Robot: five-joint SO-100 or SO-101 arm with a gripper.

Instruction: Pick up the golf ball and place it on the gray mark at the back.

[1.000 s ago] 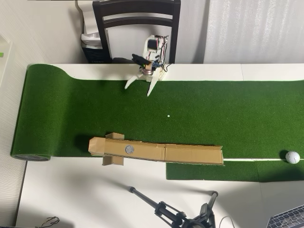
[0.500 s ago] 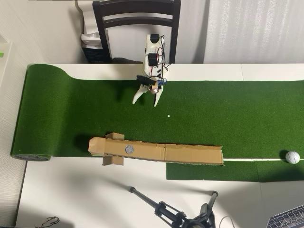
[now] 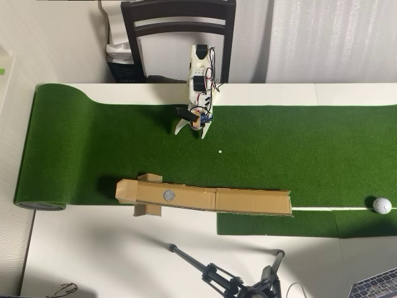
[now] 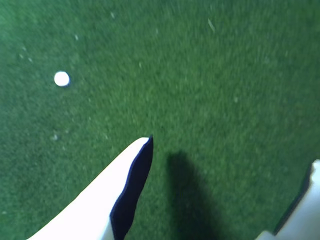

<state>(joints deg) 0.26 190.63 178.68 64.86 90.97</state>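
Arm: white, reaching down-frame in the overhead view from the far edge of the worktop onto the green turf mat, wrist bent down.

Gripper: low over the turf near the mat's far edge, its fingers spread wide with nothing between them; only turf shows in the gap in the wrist view.

Golf ball: on the turf at the mat's right end, beside a white line, well apart from the gripper. Not seen in the wrist view.

Gray mark: round spot on the cardboard ramp, towards its left end. The ramp lies along the mat's near edge, between the arm and a tripod.

White dot: tiny, on open turf between gripper and ramp; in the wrist view it sits upper left of the fingers.

Dark chair: behind the arm, beyond the worktop's far edge.

Mat's left end: rolled up at the worktop's left edge.
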